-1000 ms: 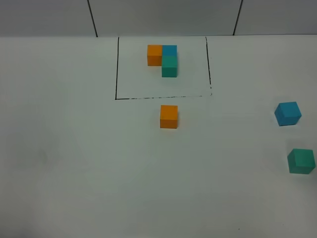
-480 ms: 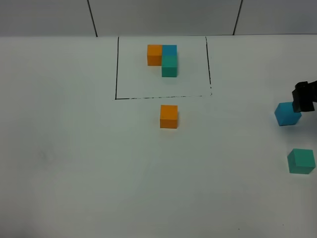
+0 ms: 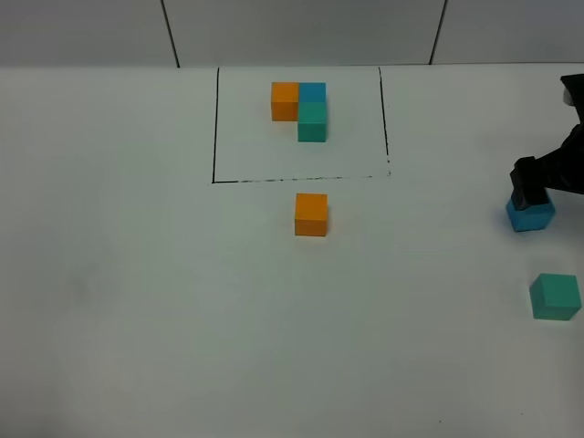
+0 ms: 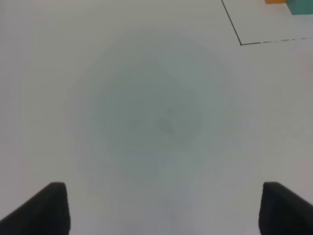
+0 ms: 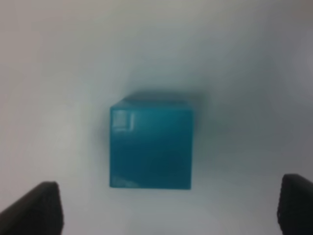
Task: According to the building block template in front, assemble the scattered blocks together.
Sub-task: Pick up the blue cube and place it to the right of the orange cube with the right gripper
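- I see a thin black frame (image 3: 215, 128) drawn at the far middle of the table (image 3: 137, 301). Inside it sits the template (image 3: 301, 109): orange and blue cubes side by side, with a teal cube joined in front of the blue one to make an L.
- The loose cubes are plain, matte and equal in size.
- The orange cube (image 3: 310, 214) lies just outside the frame's near line, roughly below the template.
- The blue cube (image 3: 531, 219) lies far to the right, and the teal cube (image 3: 555, 297) sits nearer to me, close to the right edge, apart from the blue.
- My right gripper (image 3: 529, 182) hangs directly over the blue cube and hides its top in the high view.
- In the right wrist view its fingers are spread wide, with the blue cube (image 5: 150, 147) centred between them and clear table on both sides.
- My left gripper (image 4: 166, 208) is spread too, holding nothing, over bare table, with a frame corner in the distance.
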`<state>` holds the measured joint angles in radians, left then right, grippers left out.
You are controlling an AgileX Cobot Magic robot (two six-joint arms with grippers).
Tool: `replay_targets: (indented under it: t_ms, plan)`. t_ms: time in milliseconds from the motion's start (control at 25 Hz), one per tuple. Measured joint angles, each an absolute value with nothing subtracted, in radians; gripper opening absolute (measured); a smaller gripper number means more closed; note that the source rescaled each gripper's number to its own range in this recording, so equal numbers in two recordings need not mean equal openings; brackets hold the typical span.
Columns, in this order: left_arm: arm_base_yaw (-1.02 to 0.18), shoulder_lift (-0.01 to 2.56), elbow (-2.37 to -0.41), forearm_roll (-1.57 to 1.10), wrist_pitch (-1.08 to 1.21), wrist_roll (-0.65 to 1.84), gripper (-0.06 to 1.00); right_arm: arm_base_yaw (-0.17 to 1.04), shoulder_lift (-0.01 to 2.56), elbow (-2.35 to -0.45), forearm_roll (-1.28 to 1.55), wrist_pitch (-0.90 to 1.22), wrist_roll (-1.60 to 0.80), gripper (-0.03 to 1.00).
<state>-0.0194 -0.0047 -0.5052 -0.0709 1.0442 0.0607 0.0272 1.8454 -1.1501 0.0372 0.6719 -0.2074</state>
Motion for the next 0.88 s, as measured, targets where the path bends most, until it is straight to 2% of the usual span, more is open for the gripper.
replay_targets:
  t_ms: [880]
  plan:
    - [-0.019,-0.005,-0.505,-0.071,1.044,0.061,0.68,0.056,1.913,-1.154,0.057,0.620,-0.222,0.77]
